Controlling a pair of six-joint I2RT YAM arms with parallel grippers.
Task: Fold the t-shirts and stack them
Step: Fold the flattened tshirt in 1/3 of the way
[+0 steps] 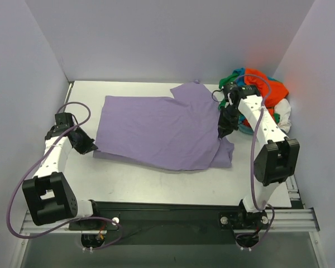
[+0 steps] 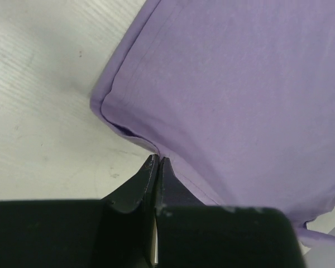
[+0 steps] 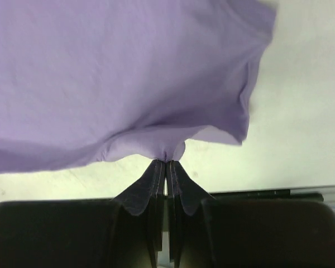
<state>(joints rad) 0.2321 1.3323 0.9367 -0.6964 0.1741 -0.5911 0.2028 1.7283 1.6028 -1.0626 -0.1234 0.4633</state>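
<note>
Status, left to right. Left gripper (image 1: 88, 146) sits low at the near-left corner of the lavender t-shirt (image 1: 162, 131). In the left wrist view its fingers are pressed together with the tips (image 2: 157, 159) right on the hem. The bite looks very shallow, barely past the seam.

The shirt lies mid-table (image 1: 156, 187), mostly flat, one sleeve pointing to the far side. The corner by the left tips shows a doubled layer.

Right gripper (image 1: 223, 131) is over the shirt's right side. In the right wrist view its fingers are closed on a small pucker of cloth (image 3: 166, 161), with fabric draping away from the pinch.

Pile of other t-shirts (image 1: 262, 95) (orange-red, green, teal, white) is bunched in the far-right corner, just behind the right arm.

My read of the risks:
- The left bite is thin, so any sideways pull could slip the hem out and the fold goes lopsided.
- The two pinch points aren't matched in height or depth, so an uneven lift would skew or wrinkle the fold line.
- The left pinch may have only one layer of the doubled corner, in which case the lower layer drags.
- A right elbow swing could snag the pile and drag it onto the work area.
</note>
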